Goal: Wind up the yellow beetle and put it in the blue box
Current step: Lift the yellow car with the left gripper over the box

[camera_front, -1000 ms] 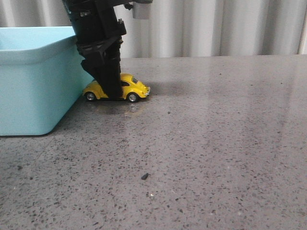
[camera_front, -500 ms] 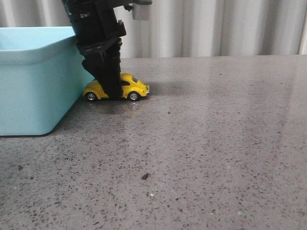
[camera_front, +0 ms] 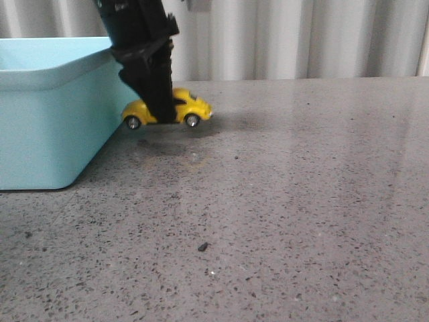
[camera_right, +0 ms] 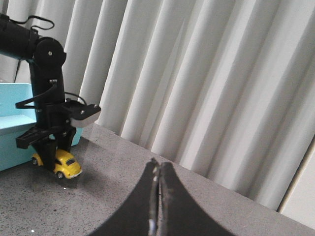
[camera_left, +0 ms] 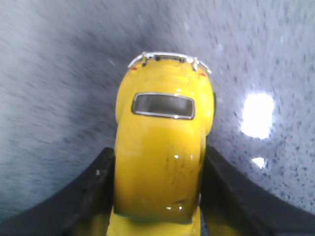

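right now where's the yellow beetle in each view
Front view: yellow beetle left of centre, lifted off the table, beside the blue box.
Left wrist view: fills the centre, between the left gripper jaws.
Right wrist view: small, lower left.
Shared landmark: the black jaws clamping its sides.

Low front view facing forward over table; left wrist close above yellow beetle (camera_left: 160,162); right wrist views it from afar

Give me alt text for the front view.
The left pincer holds the yellow beetle just above the grey speckled table, beside the light blue box. Pale curtains hang behind.
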You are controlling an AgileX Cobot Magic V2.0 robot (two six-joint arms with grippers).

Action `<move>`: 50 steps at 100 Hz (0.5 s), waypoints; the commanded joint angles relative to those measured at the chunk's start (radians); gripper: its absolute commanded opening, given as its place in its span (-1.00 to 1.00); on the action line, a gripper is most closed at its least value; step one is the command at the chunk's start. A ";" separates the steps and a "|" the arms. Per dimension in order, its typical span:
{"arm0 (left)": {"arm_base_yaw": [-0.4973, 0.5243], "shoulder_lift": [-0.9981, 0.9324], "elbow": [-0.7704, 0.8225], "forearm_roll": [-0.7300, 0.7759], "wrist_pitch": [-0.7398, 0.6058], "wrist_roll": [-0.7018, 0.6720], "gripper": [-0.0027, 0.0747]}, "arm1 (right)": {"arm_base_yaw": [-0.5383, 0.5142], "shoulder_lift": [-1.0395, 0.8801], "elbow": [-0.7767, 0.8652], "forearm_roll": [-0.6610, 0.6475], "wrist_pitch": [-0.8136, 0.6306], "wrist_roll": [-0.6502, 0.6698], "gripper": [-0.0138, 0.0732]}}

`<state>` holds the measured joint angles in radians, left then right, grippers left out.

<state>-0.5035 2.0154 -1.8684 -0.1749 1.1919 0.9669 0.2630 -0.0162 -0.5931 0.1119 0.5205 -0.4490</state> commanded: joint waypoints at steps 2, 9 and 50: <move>-0.002 -0.065 -0.086 -0.056 -0.004 -0.008 -0.78 | -0.001 -0.008 -0.018 -0.008 -0.074 -0.009 -0.83; -0.002 -0.065 -0.125 -0.085 0.002 -0.014 -0.78 | -0.001 -0.008 -0.018 -0.008 -0.074 -0.009 -0.83; -0.002 -0.065 -0.360 -0.110 0.078 -0.094 -0.78 | -0.001 -0.006 -0.018 -0.022 -0.074 -0.009 -0.83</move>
<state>-0.5035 2.0154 -2.1591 -0.2518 1.2528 0.9309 0.2630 -0.0162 -0.5931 0.1006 0.5205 -0.4490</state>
